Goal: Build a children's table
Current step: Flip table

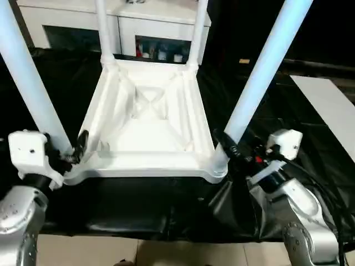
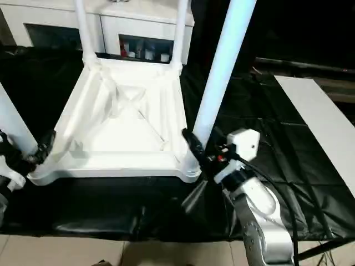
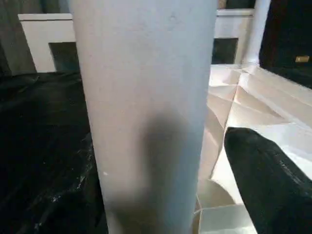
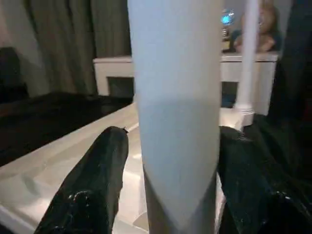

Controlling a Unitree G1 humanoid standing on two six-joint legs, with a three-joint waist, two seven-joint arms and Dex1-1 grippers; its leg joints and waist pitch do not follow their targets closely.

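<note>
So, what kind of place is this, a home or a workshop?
Probably a furnished room used as a robot test space. A white cabinet with glass-fronted compartments stands behind, curtains hang at the back, and the upturned tabletop lies on a work surface draped in black sheeting.

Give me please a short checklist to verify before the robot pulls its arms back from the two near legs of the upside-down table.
1. All four legs stand in the tabletop corner sockets: ok.
2. Near left leg upright in its socket: ok, though it leans slightly outward.
3. Near right leg fully seated: cannot tell, it leans outward.
4. Left hand released from the leg: cannot tell, one finger is apart from it.
5. Right hand released: no, both fingers are still closed around the leg.
</note>
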